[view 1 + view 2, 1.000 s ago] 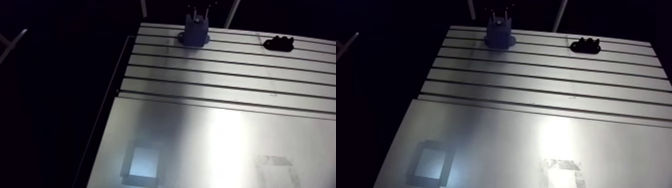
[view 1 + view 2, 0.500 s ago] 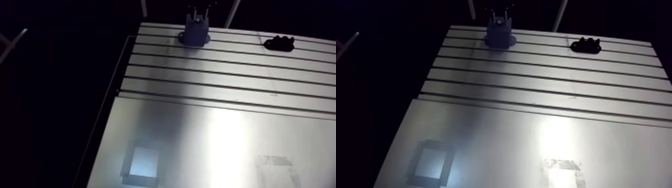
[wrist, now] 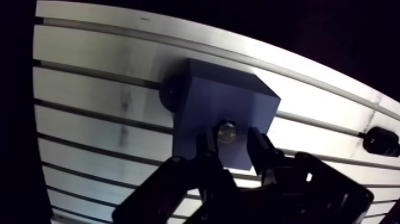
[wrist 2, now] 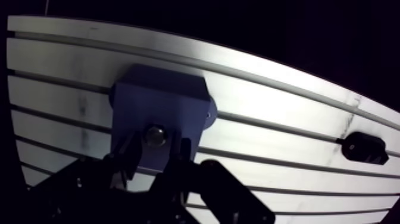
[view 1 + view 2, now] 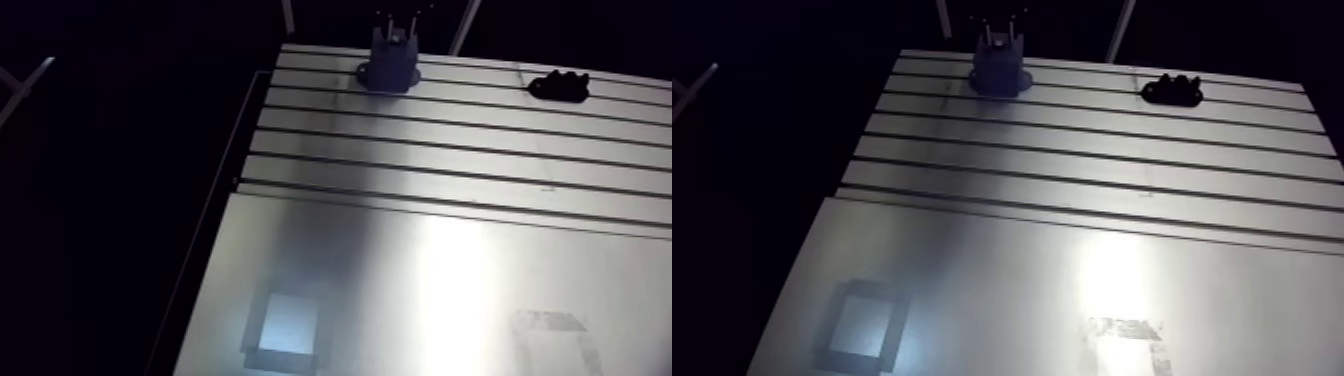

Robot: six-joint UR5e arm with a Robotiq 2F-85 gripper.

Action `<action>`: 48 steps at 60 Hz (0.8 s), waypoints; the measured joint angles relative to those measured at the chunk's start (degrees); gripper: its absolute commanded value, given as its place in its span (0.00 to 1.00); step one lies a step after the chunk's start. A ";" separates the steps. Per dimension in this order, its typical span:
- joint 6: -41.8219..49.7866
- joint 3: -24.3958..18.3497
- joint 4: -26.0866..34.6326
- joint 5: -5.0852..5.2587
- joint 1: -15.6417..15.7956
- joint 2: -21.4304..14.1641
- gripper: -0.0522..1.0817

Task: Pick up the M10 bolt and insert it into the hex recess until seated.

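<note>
Towards the left of the slotted table stands a blue block, and the claw is open around the M10 bolt, whose head sits at the block's top face and hides the hex recess. I judge the bolt already sits in the block, free of the claw's grip. Well right lies a small black part.
</note>
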 measured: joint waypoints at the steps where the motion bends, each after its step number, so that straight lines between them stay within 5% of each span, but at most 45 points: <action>1: 0.00 0.00 0.00 0.00 0.00 0.00 0.56; 48: 0.00 0.01 0.00 -0.07 -0.01 0.28 0.58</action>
